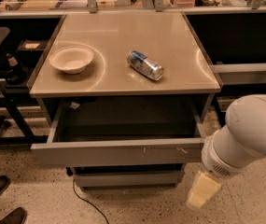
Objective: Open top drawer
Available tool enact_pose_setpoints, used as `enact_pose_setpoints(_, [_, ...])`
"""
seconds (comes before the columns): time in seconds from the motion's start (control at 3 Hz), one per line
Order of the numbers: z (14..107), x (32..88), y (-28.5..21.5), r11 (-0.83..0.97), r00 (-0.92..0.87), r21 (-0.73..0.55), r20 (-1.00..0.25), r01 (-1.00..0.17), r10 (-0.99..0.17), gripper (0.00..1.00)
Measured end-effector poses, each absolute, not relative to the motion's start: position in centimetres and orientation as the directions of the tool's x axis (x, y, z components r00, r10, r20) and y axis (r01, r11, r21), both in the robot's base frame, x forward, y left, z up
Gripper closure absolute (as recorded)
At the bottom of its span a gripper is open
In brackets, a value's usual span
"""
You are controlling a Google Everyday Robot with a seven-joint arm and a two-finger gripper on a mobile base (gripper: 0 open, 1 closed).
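Top drawer [118, 150]: centre of the frame, directly under the tabletop [123, 36]. It stands pulled well out, its grey front panel forward of the cabinet and its dark inside open to view from above.
Scuff marks [181, 149]: small white flecks on the drawer front, right of centre.
Lower drawer front [128, 177]: a shorter grey panel below, set back and shut.
End effector [202, 191]: lower right of the frame, a cream-coloured tip pointing down toward the speckled floor. It hangs below and slightly to the left of the drawer's right corner, apart from it. Whether it is released or clenched cannot be told.
Arm [247, 134]: a bulky white segment entering from the right edge, just beside the drawer's right end.
Bowl [71, 59]: pale and upright, on the left of the tabletop.
Can [144, 65]: lying on its side near the tabletop's middle, well apart from the bowl.
Progress: the drawer looks open about as far as the task needs, with nothing touching it. As judged from here, little or nothing remains except drawing the arm clear.
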State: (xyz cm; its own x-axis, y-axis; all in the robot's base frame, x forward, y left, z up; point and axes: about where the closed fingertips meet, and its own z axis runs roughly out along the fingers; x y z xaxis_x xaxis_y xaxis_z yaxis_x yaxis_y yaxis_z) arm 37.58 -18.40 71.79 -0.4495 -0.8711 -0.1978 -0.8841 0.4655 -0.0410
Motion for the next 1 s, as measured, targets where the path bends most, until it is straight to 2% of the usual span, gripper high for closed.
enact_pose_setpoints(0.33, [72.7, 41.7, -14.8, 0.426, -0.39, -0.082, -0.277, -0.901, -0.878, 0.0])
enact_pose_setpoints(1.0, [69.6, 46.5, -8.7, 0.343, -0.311, -0.056, -0.308, -0.938, -0.899, 0.0])
